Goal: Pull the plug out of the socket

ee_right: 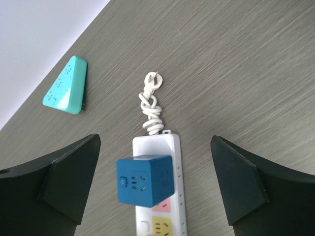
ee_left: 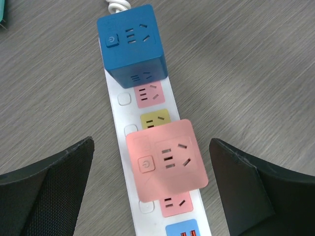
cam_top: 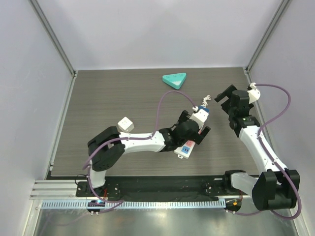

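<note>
White long rectangular power strip (cam_top: 185, 149) lies slanted at the middle of the grey wood-grain table (cam_top: 98, 98), its near end toward the lower centre of the overhead view and its far end up and to the right.

**Counts.** One strip, two cube plugs seated on it, one loose white cube (cam_top: 125, 123) left of centre, and one teal triangular socket block at the upper centre, well apart from the rest.

**Near part.** The left gripper (cam_top: 194, 125) hangs over the strip's middle. The left wrist view shows its black fingers (ee_left: 49, 187) spread wide on either side of the pink cube plug (ee_left: 167, 160), touching neither it nor the strip.

**Far part.** The blue cube plug (ee_left: 130, 44) sits at the strip's far end, just before the short white cord (ee_right: 151, 110), which is coiled on itself. The right gripper (cam_top: 222, 96), at the right of the overhead view beyond that end, is spread and holds nothing.

**Differences between views.**
- The left wrist view alone shows four uncovered outlets: pink and yellow between the cubes, pink and blue nearer.
- The right wrist view alone shows the cord's pronged end clearly.
- Only the overhead view shows the white cube; there the left gripper largely hides the pink plug.
</note>
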Controlling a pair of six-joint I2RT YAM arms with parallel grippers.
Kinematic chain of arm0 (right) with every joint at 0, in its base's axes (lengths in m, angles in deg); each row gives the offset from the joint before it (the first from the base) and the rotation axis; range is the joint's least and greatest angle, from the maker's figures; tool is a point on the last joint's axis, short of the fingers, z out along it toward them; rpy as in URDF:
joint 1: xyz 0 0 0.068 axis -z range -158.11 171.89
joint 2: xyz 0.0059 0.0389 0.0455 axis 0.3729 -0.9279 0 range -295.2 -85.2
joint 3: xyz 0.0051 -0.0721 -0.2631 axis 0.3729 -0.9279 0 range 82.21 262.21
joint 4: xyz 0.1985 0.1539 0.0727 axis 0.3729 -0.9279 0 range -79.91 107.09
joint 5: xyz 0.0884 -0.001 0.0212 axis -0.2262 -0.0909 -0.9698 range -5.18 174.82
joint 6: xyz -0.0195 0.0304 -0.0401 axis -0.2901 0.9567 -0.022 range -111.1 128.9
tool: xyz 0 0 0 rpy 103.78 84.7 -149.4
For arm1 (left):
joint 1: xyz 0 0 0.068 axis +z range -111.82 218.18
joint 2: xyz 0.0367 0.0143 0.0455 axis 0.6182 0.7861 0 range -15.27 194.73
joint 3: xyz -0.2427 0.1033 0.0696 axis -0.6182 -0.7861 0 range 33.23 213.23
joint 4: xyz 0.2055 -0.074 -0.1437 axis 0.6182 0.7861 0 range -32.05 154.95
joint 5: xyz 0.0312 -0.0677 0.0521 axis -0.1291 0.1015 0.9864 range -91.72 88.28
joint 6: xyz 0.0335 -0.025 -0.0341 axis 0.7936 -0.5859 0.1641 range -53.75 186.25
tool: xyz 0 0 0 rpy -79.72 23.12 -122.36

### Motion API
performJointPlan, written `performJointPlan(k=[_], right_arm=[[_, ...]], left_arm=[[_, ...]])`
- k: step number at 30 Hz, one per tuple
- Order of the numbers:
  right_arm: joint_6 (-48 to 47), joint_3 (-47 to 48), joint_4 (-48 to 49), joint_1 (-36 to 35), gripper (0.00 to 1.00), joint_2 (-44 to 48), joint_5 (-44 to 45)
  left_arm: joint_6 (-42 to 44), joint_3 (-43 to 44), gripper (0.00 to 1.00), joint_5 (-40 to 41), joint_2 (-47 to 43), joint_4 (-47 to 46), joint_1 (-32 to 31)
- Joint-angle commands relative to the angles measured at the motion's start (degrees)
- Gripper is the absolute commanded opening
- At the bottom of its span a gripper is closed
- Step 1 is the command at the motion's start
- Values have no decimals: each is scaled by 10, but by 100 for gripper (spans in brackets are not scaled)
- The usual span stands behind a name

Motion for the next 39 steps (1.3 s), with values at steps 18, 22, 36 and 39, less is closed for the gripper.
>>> performJointPlan(k=[18, 22, 36, 39], right_arm=[[-43, -40, 45, -15, 100, -31, -2], [-36, -45, 45, -15, 100, -27, -48], [0, -91, 14, -15, 100, 55, -148], [1, -128, 15, -15, 100, 85, -185]], left_arm=[[-15, 95, 99, 71, 79, 104, -31], [-14, 94, 90, 69, 81, 101, -30], [-33, 52, 24, 19, 49, 74, -9], [-38, 33, 6, 1, 35, 62, 1]])
